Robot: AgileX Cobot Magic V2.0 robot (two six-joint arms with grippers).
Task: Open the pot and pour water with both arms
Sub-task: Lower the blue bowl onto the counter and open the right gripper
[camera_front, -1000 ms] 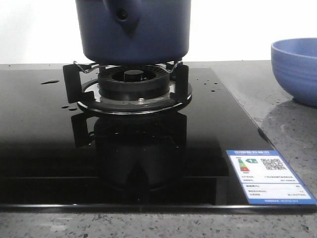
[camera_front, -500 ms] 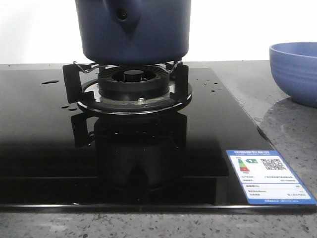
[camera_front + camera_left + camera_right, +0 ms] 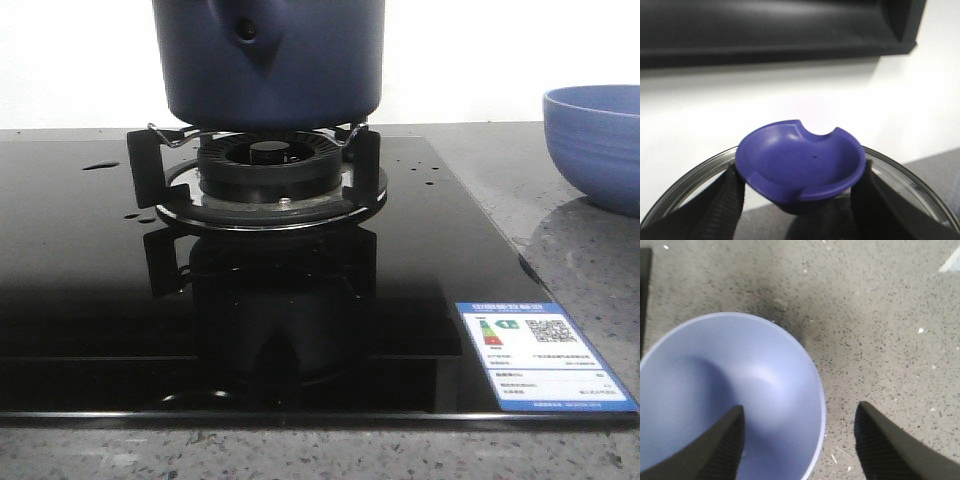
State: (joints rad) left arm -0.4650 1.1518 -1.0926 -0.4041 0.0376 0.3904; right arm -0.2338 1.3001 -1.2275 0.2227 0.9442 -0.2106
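Pot (image 3: 270, 60) sits on the burner (image 3: 268, 165) of a black glass hob (image 3: 90, 300), resting on the metal supports; handle stub with round hole faces the camera. Top of the pot is cut off in the front view, so I cannot tell from there whether it is covered. Small glossy water drops (image 3: 100, 165) lie on the glass to the left of the burner, a few more to its right.

Left claw (image 3: 800, 187) — pinching a purple-blue knob (image 3: 801, 167) with a notched rim, set on a round glass lid (image 3: 910, 182); both pads press against the knob's sides.

Right claw (image 3: 800, 440) — spread, fingers apart, one finger over the inside of the light-blue bowl (image 3: 730, 395), the other over the speckled grey table (image 3: 880, 315). Bowl stands on the table to the right of the hob.
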